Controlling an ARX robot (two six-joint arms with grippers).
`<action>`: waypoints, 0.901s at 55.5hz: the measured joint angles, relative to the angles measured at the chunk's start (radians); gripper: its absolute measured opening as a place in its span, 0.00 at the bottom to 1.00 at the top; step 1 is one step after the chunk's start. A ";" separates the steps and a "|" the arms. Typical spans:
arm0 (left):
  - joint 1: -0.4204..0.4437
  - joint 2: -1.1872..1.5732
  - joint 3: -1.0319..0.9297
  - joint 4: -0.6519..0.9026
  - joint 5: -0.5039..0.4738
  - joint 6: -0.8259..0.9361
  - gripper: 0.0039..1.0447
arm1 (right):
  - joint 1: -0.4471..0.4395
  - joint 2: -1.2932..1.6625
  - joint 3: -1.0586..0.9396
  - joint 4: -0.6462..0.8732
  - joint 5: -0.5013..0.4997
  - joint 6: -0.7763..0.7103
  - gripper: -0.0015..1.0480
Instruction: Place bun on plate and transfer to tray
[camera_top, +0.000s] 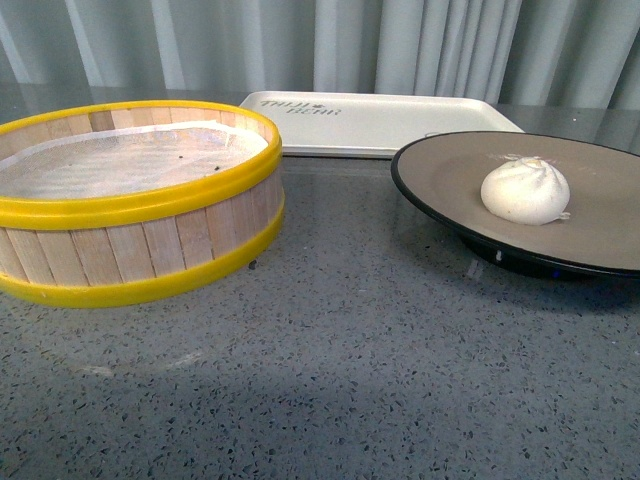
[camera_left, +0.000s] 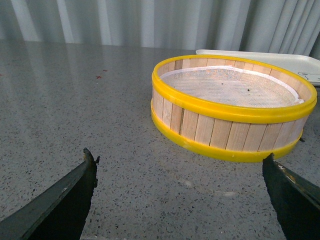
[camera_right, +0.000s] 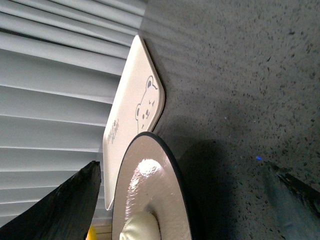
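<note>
Nearest, steamer basket (camera_top: 130, 215) at nine o'clock; at three, soft bun (camera_top: 525, 190) on plate (camera_top: 440, 175); likely stiff, slick-rimmed; take by rim; tray (camera_top: 400, 120) at twelve; left gripper (camera_left: 180, 155), right gripper (camera_right: 182, 165) spread, empty.

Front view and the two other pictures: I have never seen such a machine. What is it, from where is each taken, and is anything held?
It is a robot with two arms. One camera sits on its body, looking forward; one sits on each wrist. On the grey table stand a yellow-rimmed steamer basket, a white tray behind, and a plate carrying the bun. The dark tips are the left pincer and right pincer, both open, holding nothing.
</note>
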 joint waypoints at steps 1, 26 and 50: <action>0.000 0.000 0.000 0.000 0.000 0.000 0.94 | 0.007 0.007 0.004 -0.004 0.000 0.005 0.92; 0.000 0.000 0.000 0.000 0.000 0.000 0.94 | 0.217 0.064 0.039 -0.057 -0.005 0.060 0.92; 0.000 0.000 0.000 0.000 0.000 0.000 0.94 | 0.221 0.021 0.019 -0.082 -0.005 0.051 0.36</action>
